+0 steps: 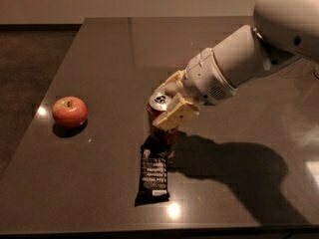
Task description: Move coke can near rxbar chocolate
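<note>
Coke can [153, 119] stands upright just left of the middle of the frame, its silver top [160, 101] facing up and its red side showing between the pale fingers [178, 114] of the end effector [162, 106]. You can see the end effector partly open around the can, with one finger on the far side and the other across the near side, so the opening is wider than the can. The white arm [239, 61] reaches in from the upper right corner and slopes down to the left towards the can.

Directly below the can, the rxbar chocolate [153, 174] lies flat on the dark table [109, 59], its long side running towards the bottom edge and its white lettering facing up. The can's base sits right at the bar's upper crimped end. You cannot tell whether the base rests on the table or touches the wrapper.

At the left of the frame you have a red apple [70, 111], well apart from both the can and the bar. The arm's shadow [229, 168] spreads across the table to the right of the bar.
</note>
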`<state>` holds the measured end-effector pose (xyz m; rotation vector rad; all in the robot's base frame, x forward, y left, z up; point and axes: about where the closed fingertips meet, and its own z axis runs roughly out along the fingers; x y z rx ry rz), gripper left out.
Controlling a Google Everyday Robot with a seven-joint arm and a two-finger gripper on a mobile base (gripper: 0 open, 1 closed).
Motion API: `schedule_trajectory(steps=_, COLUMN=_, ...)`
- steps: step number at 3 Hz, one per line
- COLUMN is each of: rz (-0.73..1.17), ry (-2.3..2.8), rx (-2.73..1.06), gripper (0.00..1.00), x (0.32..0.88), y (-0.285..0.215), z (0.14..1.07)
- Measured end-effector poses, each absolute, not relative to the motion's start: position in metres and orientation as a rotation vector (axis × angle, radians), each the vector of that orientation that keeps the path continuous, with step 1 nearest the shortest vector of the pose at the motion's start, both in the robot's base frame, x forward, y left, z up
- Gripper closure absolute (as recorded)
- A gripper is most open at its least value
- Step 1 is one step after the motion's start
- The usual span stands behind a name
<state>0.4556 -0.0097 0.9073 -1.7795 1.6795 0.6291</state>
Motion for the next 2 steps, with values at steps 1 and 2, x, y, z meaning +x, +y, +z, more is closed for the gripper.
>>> schedule_trajectory(steps=1, rz=0.627, ry=1.676, rx=-1.784, gripper=0.16, x=0.4545, y=-0.0079, z=0.9082)
schedule_trajectory(steps=2, rz=0.626, ry=1.673, rx=-1.788, gripper=0.0, x=0.4534, y=-0.0063, z=0.909)
